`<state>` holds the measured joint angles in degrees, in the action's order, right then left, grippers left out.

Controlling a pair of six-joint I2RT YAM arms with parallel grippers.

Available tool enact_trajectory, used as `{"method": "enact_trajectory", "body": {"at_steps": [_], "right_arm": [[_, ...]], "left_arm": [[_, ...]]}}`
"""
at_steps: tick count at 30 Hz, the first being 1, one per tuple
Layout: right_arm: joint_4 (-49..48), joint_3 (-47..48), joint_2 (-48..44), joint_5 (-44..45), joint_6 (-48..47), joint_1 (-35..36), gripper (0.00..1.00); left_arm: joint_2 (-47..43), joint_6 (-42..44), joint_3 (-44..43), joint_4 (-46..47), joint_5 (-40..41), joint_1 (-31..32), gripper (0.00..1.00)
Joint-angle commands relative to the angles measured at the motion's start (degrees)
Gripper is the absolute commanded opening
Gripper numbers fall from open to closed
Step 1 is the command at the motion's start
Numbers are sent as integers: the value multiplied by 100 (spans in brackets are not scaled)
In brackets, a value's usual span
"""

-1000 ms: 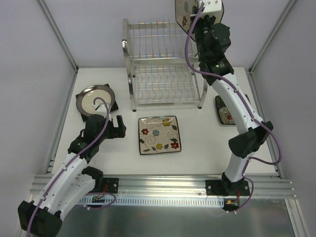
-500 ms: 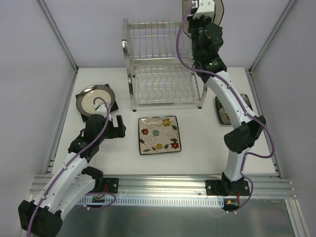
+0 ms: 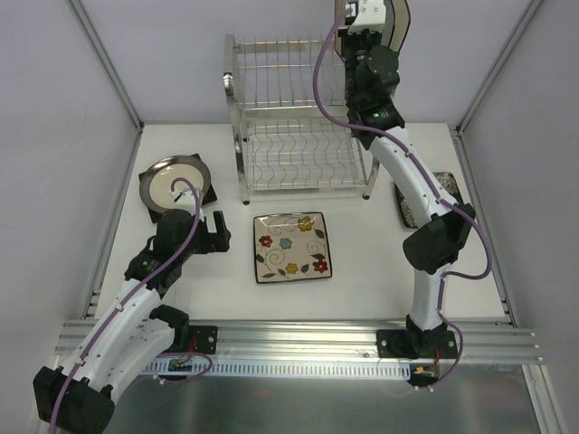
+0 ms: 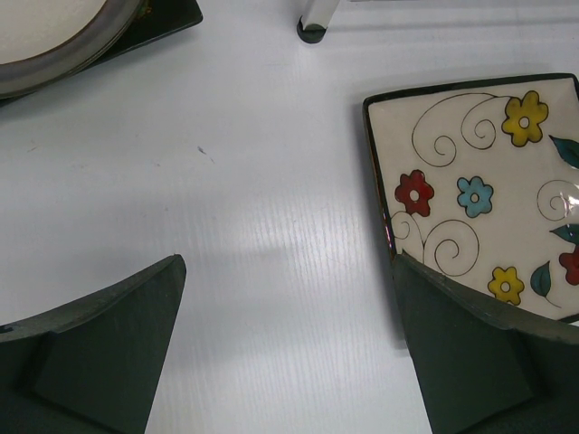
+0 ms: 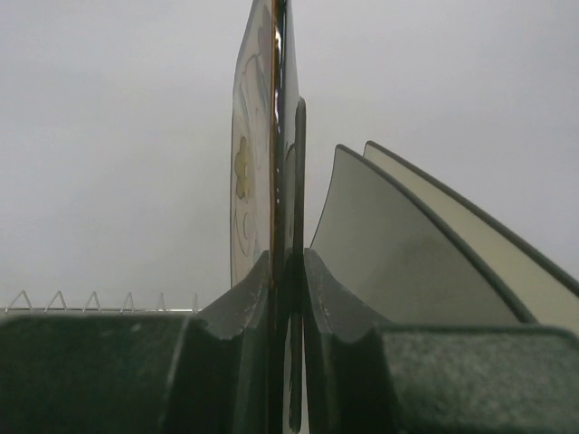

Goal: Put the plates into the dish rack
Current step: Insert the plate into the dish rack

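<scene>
My right gripper (image 3: 366, 16) is raised above the right end of the chrome dish rack (image 3: 303, 127). It is shut on a cream flowered, dark-rimmed square plate (image 3: 396, 23). In the right wrist view this plate (image 5: 255, 163) stands upright and edge-on between the shut fingers (image 5: 288, 271), with the rack's top wires (image 5: 90, 300) low on the left. My left gripper (image 3: 217, 233) is open and empty well above the table, left of a second cream flowered plate (image 3: 291, 247). That plate also shows in the left wrist view (image 4: 479, 190), and my left gripper (image 4: 289, 362) is clear of it.
A round cream plate (image 3: 174, 179) lies on a dark square plate at the left, also in the left wrist view (image 4: 54, 45). A dark plate with white flowers (image 3: 441, 185) lies at the right, partly behind my right arm. A rack foot (image 4: 312, 27) stands ahead of my left gripper.
My right arm has lowered and moved the held plate a little to the left over the rack, and the wrist has turned so the flowered face no longer shows. The left arm has not moved.
</scene>
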<state>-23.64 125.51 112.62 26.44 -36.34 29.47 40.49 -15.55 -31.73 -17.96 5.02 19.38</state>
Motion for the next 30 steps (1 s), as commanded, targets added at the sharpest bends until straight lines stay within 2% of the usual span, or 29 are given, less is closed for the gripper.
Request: {"method": "enact_trajectory", "body": {"at_steps": [1, 10, 21, 30], "right_arm": [[-1556, 465, -276, -60, -40, -47, 0], [-1626, -123, -433, 2, -5, -65, 1], [-1521, -949, -723, 160, 460, -109, 1], [-652, -1363, -1145, -50, 777, -109, 1]], "left_arm": [[-59, 123, -79, 99, -1, -74, 99], [-50, 123, -79, 108, -36, -74, 99], [-85, 123, -71, 108, -36, -83, 99], [-77, 123, -79, 117, -106, -74, 99]]}}
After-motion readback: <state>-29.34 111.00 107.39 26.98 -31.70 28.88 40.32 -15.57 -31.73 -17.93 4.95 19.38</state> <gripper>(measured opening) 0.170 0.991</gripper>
